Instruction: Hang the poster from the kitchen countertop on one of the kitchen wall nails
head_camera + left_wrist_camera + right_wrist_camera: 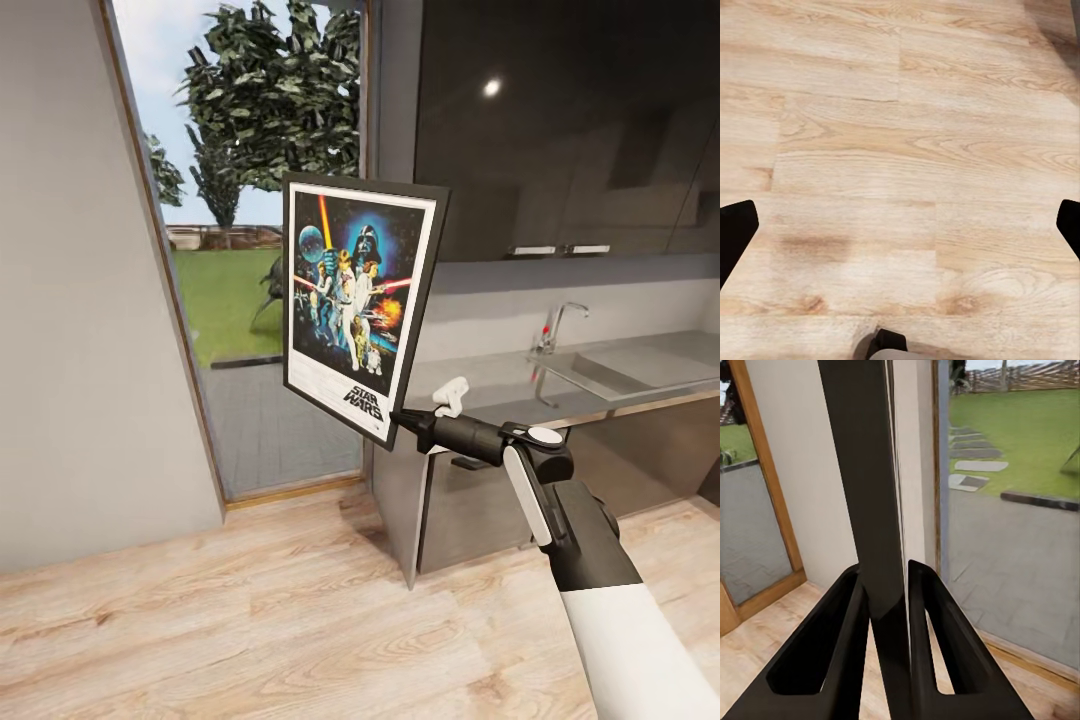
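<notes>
While the right gripper [412,424] pinches the lower corner of the poster [360,300], the print stands upright and slightly tilted in the air, off the kitchen countertop [640,375] and in front of the tall window [250,200]. In the right wrist view the two black fingers [832,652] close on the poster's [866,487] thin dark edge, one on each side, so the grip is firmly shut on it.

Around it: a plain light-grey wall [70,300] stands at the left of the window, with no pin that I can make out on it. To the right runs the grey metal worktop with one sink [610,375] and one chrome tap [555,325], dark cabinet fronts [500,500] below and glossy black wall cupboards [570,130] above, which reflect one ceiling light. Outside the glass are a lawn, trees and a low fence. Between the poster and the grey wall only the window frame stands; nothing touches the print but the gripper.

Pale wood plank floor [250,610] spreads below. The left wrist view looks straight down at those planks [900,150], with the left gripper's [900,225] two dark fingertips [735,232] at opposite edges, spread wide and holding nothing.

Counted: one poster, two grippers, one tap, one sink, two windows.
</notes>
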